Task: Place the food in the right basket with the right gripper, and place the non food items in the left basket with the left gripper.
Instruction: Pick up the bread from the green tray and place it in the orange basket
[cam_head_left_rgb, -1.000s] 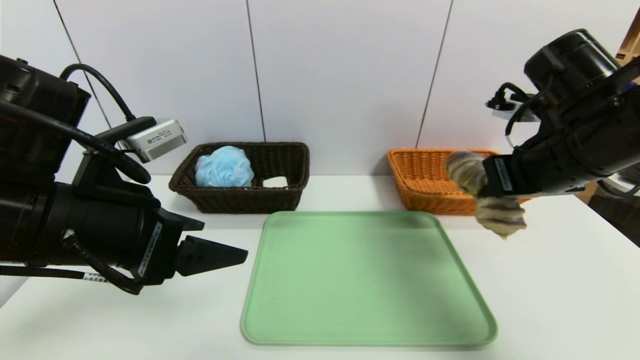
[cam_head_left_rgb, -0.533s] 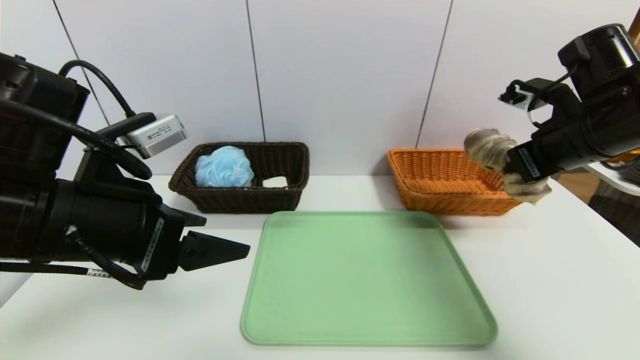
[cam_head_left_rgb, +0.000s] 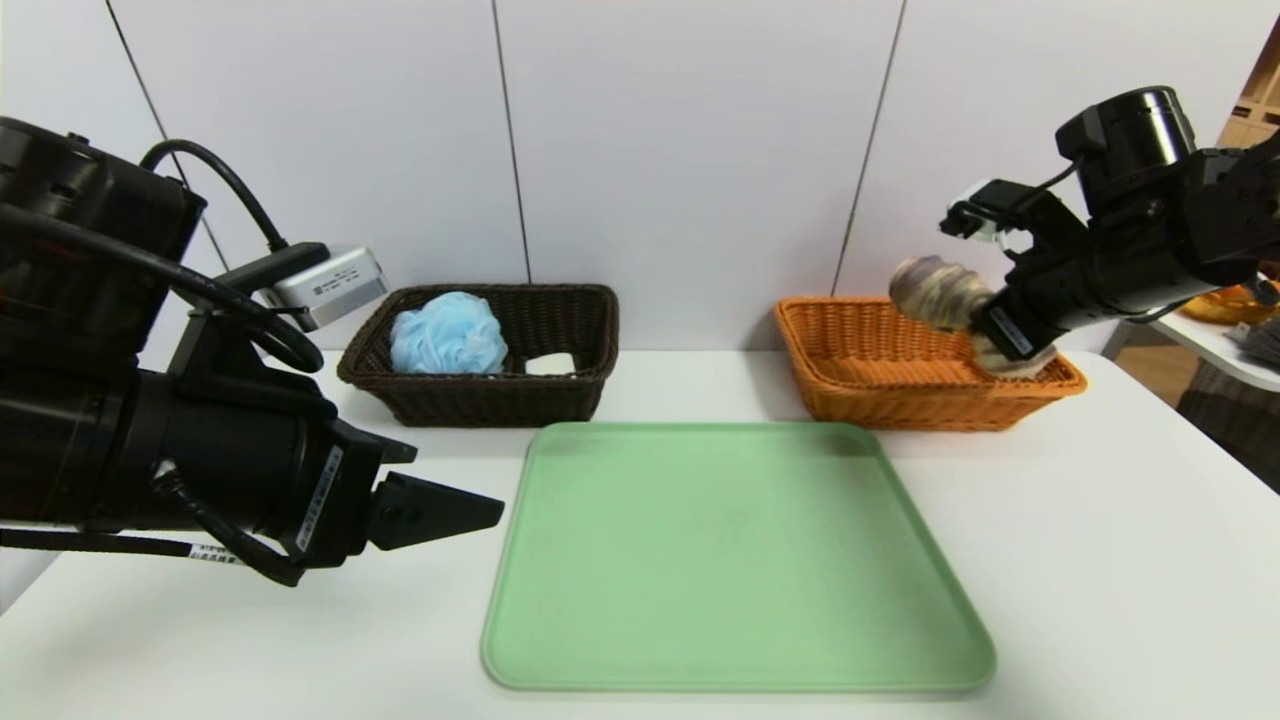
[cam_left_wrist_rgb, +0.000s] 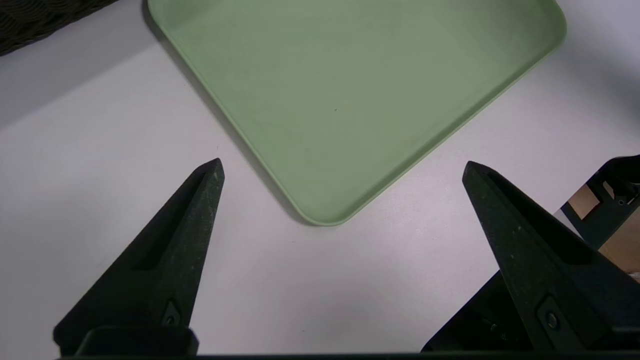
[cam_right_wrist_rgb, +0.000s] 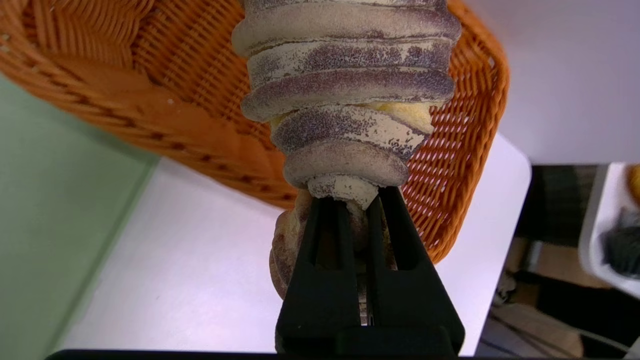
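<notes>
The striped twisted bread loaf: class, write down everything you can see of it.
The long, tan bread loaf with purple-brown spiral stripes looks soft and ridged like a coil, with whitish, flaky patches and yellow crumb showing in a gap. It is squeezed narrow near its middle, where the black right gripper is shut on it, and bulges on both sides. It is held tilted over the orange wicker basket, not lying flat in it; whether it touches the rim cannot be told.

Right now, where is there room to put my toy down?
The green tray is bare, and so is the white table to its right. It's crowded at the orange basket, where the right gripper holds the bread, and left of the tray, under the open left gripper.
</notes>
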